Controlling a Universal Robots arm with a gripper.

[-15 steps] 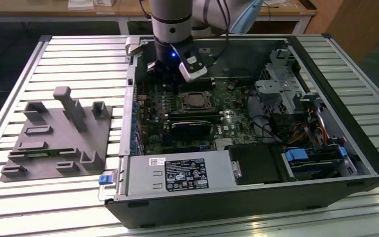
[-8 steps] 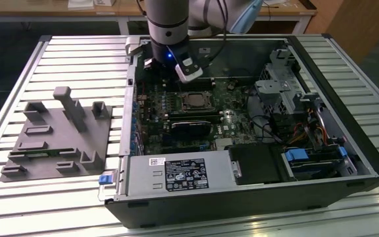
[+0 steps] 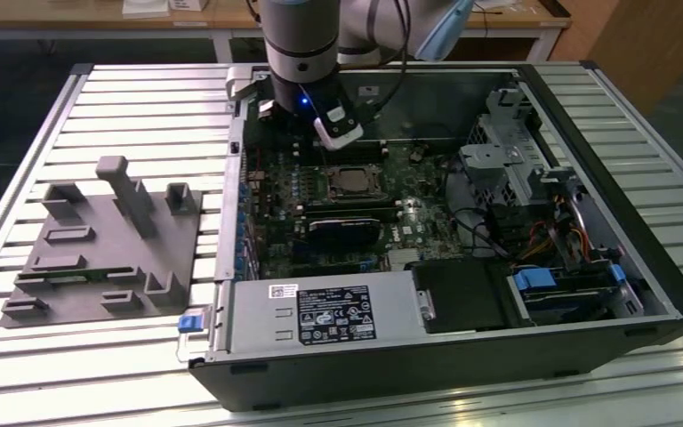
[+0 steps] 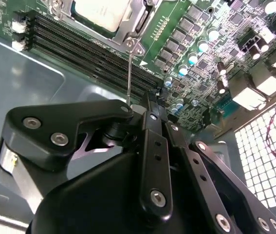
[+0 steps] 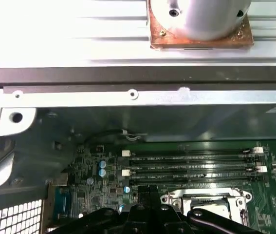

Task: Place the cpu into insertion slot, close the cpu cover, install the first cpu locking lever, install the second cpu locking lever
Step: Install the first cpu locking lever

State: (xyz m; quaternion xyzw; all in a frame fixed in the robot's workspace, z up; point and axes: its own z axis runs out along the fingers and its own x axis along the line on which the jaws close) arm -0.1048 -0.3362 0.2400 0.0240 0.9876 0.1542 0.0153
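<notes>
Gripper (image 4: 143, 103) linkage is sitting nearest the lens in the second wrist view, fingers pulled narrow, tip meeting the free end of a thin cpu locking lever (image 4: 129, 73); can't tell if it's pinching the rod or just pressing it. Lever is standing raised off its pivot at the corner of the cpu cover (image 4: 123, 33), just beside the memory slots (image 4: 89, 46). cpu (image 4: 101, 12) is sitting in the insertion slot (image 3: 327, 183), cover looking down over it. Judging this as the lever step: should be keeping contact near the rod's end, following the pivot arc, easing it sideways under its catch, not forcing it or scraping the memory slots
</notes>
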